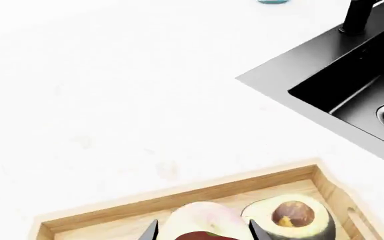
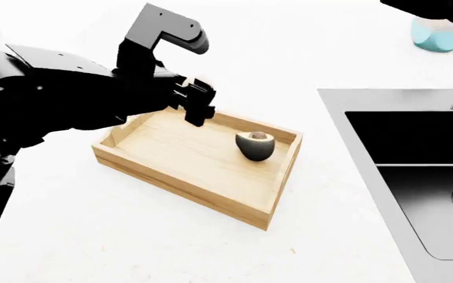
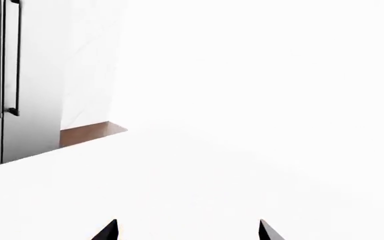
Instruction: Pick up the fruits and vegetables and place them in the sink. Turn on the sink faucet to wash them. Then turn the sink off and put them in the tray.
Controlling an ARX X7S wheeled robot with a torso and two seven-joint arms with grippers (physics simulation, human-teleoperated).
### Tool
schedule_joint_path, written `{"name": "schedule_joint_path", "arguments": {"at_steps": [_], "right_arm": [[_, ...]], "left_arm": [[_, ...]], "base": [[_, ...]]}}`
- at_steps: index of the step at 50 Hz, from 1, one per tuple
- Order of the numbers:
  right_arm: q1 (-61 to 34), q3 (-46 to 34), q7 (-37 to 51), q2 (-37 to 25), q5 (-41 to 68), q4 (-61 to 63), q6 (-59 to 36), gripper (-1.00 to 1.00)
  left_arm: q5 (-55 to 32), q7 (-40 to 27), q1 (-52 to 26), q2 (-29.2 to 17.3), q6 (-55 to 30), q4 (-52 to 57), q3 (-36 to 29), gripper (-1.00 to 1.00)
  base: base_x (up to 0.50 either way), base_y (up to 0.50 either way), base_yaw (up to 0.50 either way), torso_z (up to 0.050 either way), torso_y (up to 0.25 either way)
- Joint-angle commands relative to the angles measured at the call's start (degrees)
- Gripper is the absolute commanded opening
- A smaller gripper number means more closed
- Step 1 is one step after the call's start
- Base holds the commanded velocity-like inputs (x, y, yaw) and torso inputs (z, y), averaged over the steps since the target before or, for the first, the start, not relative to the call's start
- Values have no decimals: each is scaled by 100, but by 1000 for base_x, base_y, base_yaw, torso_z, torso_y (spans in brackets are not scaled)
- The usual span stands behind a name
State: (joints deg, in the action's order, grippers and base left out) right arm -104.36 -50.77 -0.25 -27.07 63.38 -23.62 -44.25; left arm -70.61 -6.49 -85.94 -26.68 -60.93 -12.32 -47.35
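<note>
Left tool (image 1: 203, 231) is clamped on the peach (image 1: 202, 220) above the tray (image 2: 175, 183), beside the avocado (image 2: 256, 144); right tool (image 3: 187, 231) stands apart, holding nothing.

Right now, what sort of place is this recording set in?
Most likely a simulated kitchen: a white counter holds a black sink with a faucet, and a wooden tray with a halved avocado sits beside it.
</note>
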Motion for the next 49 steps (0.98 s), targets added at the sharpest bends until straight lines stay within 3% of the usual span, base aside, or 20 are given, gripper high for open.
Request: {"name": "schedule_joint_path", "arguments": {"at_steps": [1, 16, 17, 21, 35, 41, 49], "right_arm": [[355, 480, 409, -342, 118, 441, 607, 100], [733, 444, 591, -572, 256, 876, 476, 100], [741, 440, 590, -568, 257, 877, 475, 100], [766, 432, 603, -568, 272, 910, 454, 100], [932, 591, 926, -726, 502, 1444, 420, 100], [989, 841, 1474, -1016, 773, 2117, 349, 100], [761, 843, 2001, -1212, 641, 2777, 175, 100]], "left_arm": [[943, 894, -160, 665, 5, -1373, -1116, -100], [1067, 763, 86, 664, 66, -1343, -1275, -100], [1044, 735, 93, 640, 55, -1296, -1254, 100], [895, 555, 128, 544, 95, -1107, -1042, 100], [180, -769, 40, -7, 1281, -162, 860, 100], [301, -1482, 393, -619, 1511, 997, 1086, 100], [425, -2121, -101, -957, 1297, 2221, 1180, 100]], "base": [[0, 0, 0, 0, 0], [0, 0, 0, 0, 0], [0, 0, 0, 0, 0], [0, 0, 0, 0, 0], [0, 0, 0, 0, 1], [0, 0, 0, 0, 0], [0, 0, 0, 0, 0]]}}
